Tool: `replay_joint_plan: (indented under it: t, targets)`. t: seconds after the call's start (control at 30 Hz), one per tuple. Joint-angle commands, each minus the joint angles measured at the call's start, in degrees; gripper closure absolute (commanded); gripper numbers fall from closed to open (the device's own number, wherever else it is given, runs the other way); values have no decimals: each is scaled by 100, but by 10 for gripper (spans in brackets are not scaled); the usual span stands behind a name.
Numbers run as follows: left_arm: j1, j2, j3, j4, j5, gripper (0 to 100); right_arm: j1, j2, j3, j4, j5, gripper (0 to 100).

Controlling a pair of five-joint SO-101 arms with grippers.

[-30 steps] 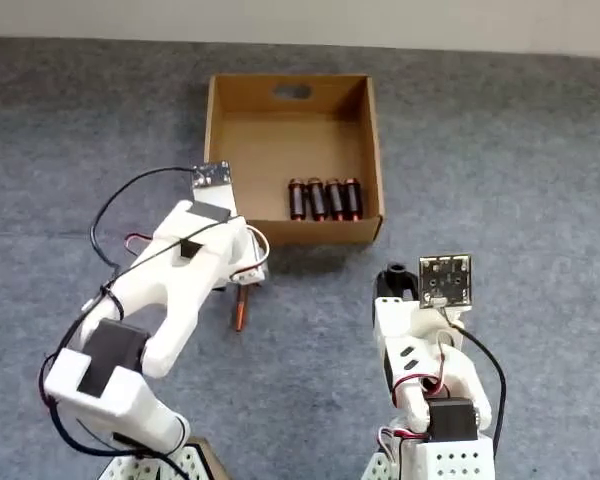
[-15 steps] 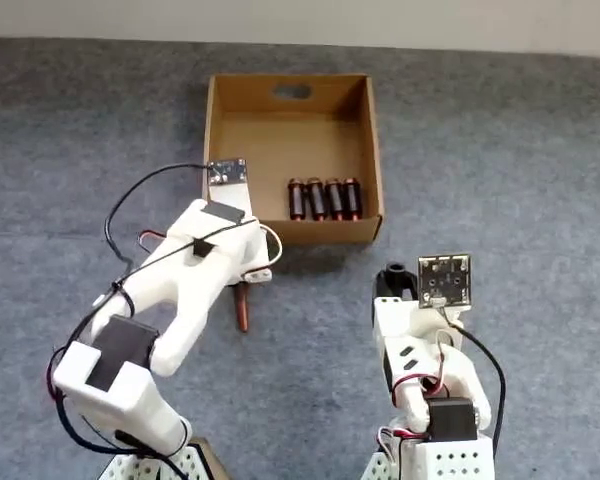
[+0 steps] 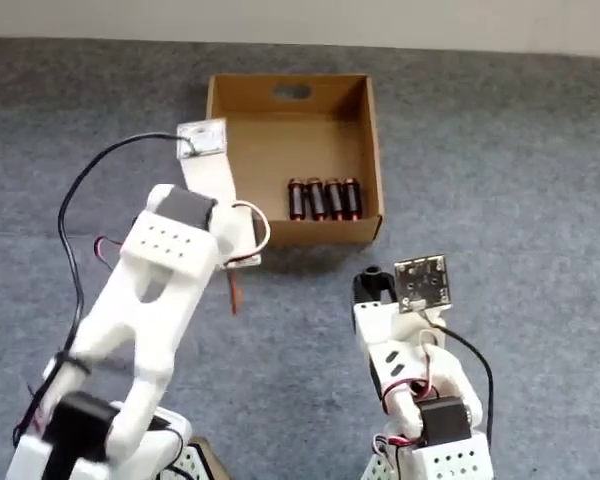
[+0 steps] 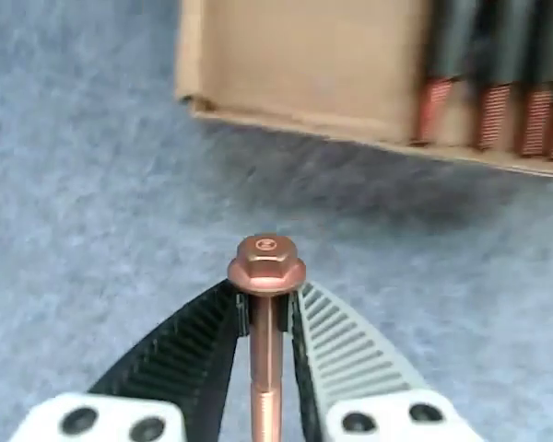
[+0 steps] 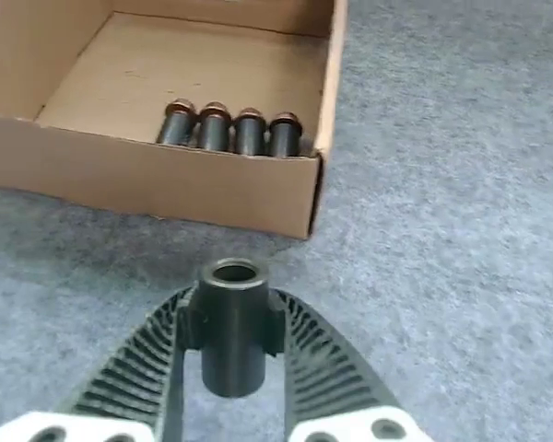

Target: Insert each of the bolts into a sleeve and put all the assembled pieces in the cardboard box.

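My left gripper [image 4: 267, 318] is shut on a copper bolt [image 4: 265, 345], hex head pointing away from the wrist. From above, the bolt [image 3: 235, 291] hangs under that arm just in front of the cardboard box [image 3: 214, 150]. My right gripper [image 5: 232, 336] is shut on a dark sleeve [image 5: 232, 336], open end up. In the high view the sleeve [image 3: 371, 282] sits at the tip of the right arm, below the box's near right corner. Several assembled pieces [image 3: 325, 199] lie side by side against the box's near wall, also seen as assembled pieces [image 5: 230, 128] from the right wrist.
Grey carpet covers the table [image 3: 520, 180]. The box wall [image 5: 166, 184] stands between the right gripper and the box interior. Open carpet lies to the right and far left of the box.
The left arm has swung up and back, lifting the bolt slightly toward the box's near left corner. The right arm has shifted a little left with the sleeve.
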Motion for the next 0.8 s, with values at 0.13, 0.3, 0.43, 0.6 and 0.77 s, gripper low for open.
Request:
replay_joint_plan:
  t: [0.13, 0.3, 0.43, 0.6, 0.77]
  targets:
    - [752, -1007, -259, -800, 53, 992, -831, -75, -31, -119, -53, 993]
    - [1077, -1481, -251, -1284, 53, 992, -1042, -75, -40, -127, -18, 993]
    - [1279, -1675, -251, -1556, 18, 992, -1042, -75, -66, -541, -18, 993]
    - [1279, -2053, -251, -1899, 9, 992, -1042, -75, -84, -1640, -18, 993]
    - [1270, -2624, -251, -2330, 9, 992, -1033, -75, -31, -2677, -18, 993]
